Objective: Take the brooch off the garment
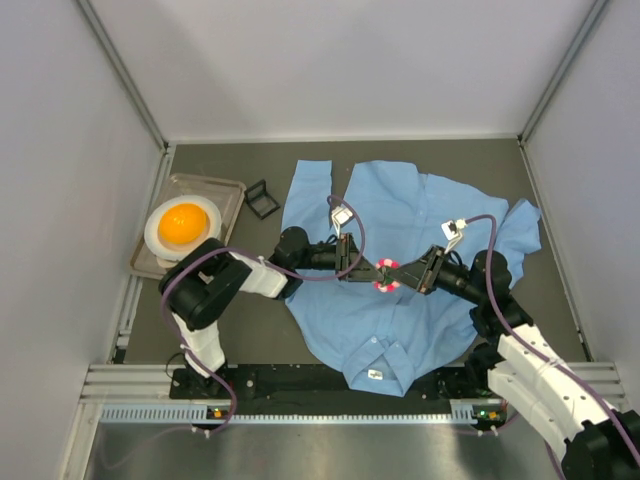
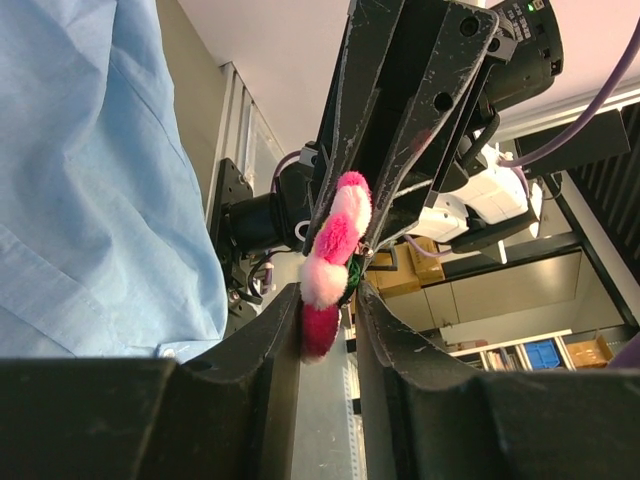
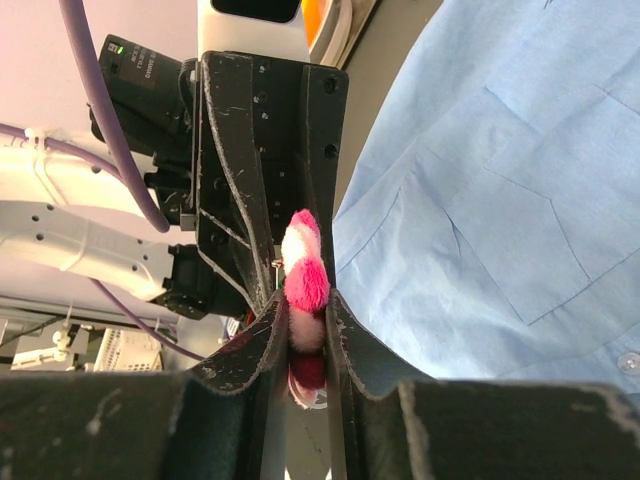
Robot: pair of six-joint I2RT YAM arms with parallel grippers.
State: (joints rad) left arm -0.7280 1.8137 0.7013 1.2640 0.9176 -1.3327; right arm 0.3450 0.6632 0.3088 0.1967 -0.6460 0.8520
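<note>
The light blue shirt lies spread on the dark table, collar toward the arms. The pink fluffy flower brooch is over the shirt's middle, pinched from both sides. My left gripper reaches in from the left and my right gripper from the right, tips meeting at the brooch. In the left wrist view the brooch sits between my left gripper's tips, the shirt off to the side. In the right wrist view my right gripper is shut on the brooch, beside the shirt.
A metal tray at the left holds a white dish with an orange ball. A small black frame-like object stands beside the tray, near the shirt's left sleeve. Grey walls enclose the table on three sides.
</note>
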